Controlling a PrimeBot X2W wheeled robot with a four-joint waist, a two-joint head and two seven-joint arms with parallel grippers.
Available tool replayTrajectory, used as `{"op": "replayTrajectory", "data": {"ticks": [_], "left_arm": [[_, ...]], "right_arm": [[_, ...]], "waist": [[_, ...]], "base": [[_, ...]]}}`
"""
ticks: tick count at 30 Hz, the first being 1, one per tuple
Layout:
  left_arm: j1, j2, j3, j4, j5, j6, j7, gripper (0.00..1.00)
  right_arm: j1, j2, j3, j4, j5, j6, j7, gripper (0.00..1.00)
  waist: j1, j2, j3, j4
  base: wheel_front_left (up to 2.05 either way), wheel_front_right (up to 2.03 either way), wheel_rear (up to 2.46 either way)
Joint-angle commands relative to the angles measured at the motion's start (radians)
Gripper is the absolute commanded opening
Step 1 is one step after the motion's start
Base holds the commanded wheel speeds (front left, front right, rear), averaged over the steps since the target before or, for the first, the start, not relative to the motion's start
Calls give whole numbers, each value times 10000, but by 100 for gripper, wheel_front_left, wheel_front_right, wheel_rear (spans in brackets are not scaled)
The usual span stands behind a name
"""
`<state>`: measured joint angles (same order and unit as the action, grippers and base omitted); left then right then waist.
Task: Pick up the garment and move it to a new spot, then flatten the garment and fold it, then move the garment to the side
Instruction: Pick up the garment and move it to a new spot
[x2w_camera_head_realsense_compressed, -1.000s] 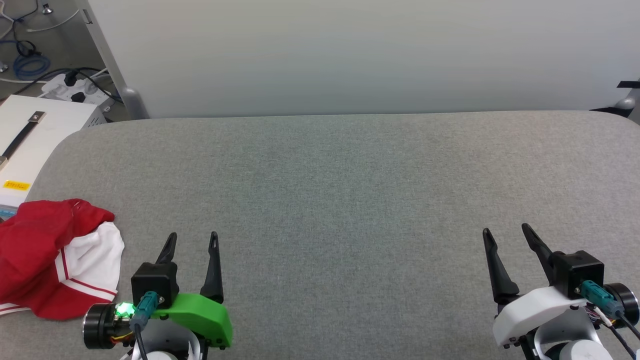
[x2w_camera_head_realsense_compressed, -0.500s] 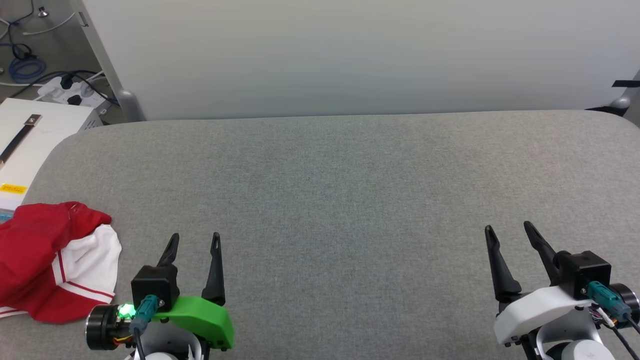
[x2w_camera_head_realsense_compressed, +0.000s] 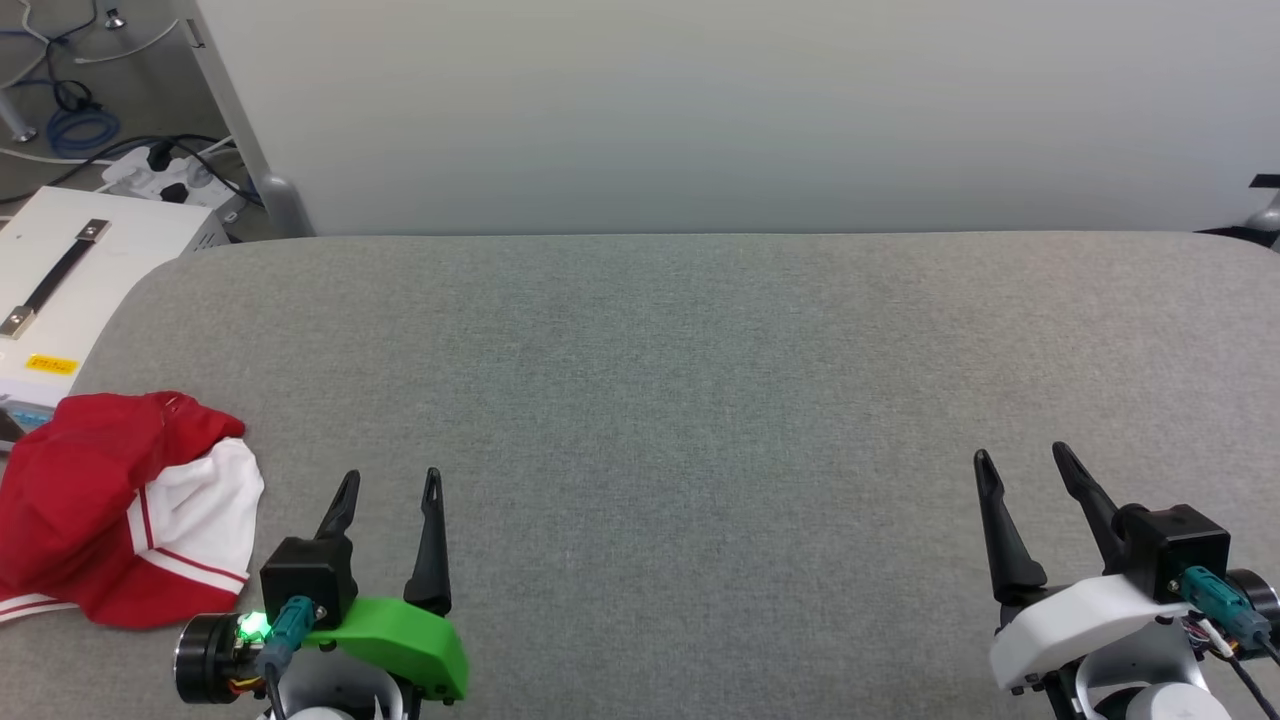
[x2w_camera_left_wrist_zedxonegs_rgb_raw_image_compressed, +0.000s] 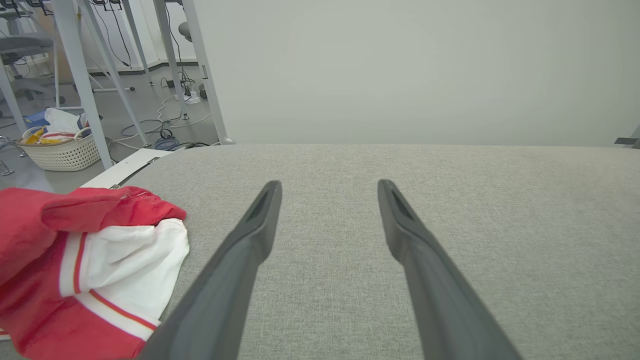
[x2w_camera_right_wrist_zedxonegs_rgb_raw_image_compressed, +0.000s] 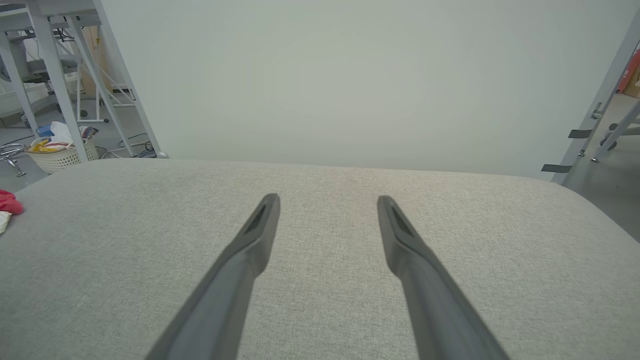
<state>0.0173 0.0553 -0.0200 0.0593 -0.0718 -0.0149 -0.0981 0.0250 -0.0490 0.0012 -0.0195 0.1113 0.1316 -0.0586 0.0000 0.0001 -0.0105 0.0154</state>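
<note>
**A:** Entry one?
**B:** Garment (x2w_camera_head_realsense_compressed: 120, 510), red and white, crumpled. Its left part is cut by the head view's left edge. Its own folds hide the underside. In the right wrist view the garment (x2w_camera_right_wrist_zedxonegs_rgb_raw_image_compressed: 7, 204) is a sliver at the left edge.

**A:** Entry two?
**B:** White case (x2w_camera_head_realsense_compressed: 90, 270), black handle, beside the worktop (x2w_camera_head_realsense_compressed: 700, 400). Cut off at the left edge. Yellow label (x2w_camera_head_realsense_compressed: 52, 364), lettering too small to read.

**A:** Entry three?
**B:** Woven basket (x2w_camera_left_wrist_zedxonegs_rgb_raw_image_compressed: 62, 150), left wrist view. Contents too small to name.

**A:** Entry four?
**B:** Left gripper (x2w_camera_head_realsense_compressed: 390, 480) and right gripper (x2w_camera_head_realsense_compressed: 1022, 455). Both mounts run off the head view's bottom edge. The right one's cable also leaves at the right edge.
</note>
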Motion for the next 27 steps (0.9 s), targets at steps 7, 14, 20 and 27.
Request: {"op": "replayTrajectory", "data": {"ticks": [7, 14, 20, 27], "left_arm": [[-243, 28, 189, 84, -140, -128, -236, 100], [-208, 82, 423, 99, -228, -176, -378, 100], [-239, 106, 602, 113, -304, -228, -502, 100], [-225, 111, 800, 120, -339, -238, -649, 100]], "right_arm": [[106, -7, 178, -218, -134, -4, -31, 100], [77, -17, 439, -305, -315, -5, -26, 100], [27, -48, 691, -388, -331, -5, -65, 100], [-48, -110, 1011, -449, -296, -6, -95, 100]], "waist": [[0, -1, -12, 756], [0, -1, -38, 1546], [0, -1, -21, 2333], [0, -1, -23, 3251]], "base": [[0, 0, 0], [0, 0, 0], [0, 0, 0], [0, 0, 0]]}}
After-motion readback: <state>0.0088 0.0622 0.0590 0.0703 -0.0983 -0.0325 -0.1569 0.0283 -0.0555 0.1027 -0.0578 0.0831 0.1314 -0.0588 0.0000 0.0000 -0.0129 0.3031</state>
